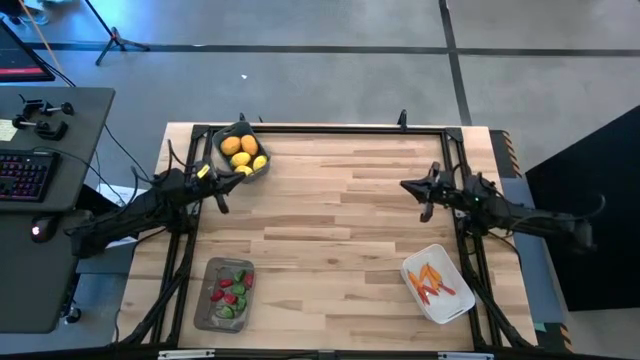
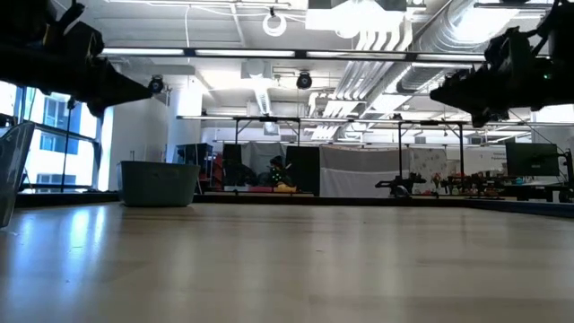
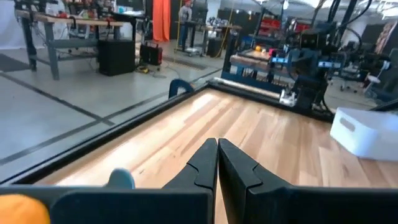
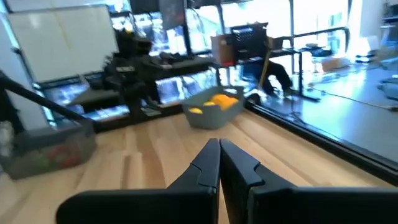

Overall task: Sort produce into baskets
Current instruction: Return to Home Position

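Left claw, fingers pressed together, hangs raised over the table beside the blue tub of yellow and orange fruit, the right claw likewise closed opposite (red and green pieces fill the grey tray, orange sticks the white tub).

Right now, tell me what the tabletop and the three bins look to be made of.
Tabletop: wood, butcher-block style; staggered pale strips, soft satin sheen.
Blue-grey bin: probably moulded plastic; smooth matte walls, rounded corners.
Grey tray: likely the same kind of plastic; matte, thin rounded rim.
White tub: likely plastic; smooth, even white walls.
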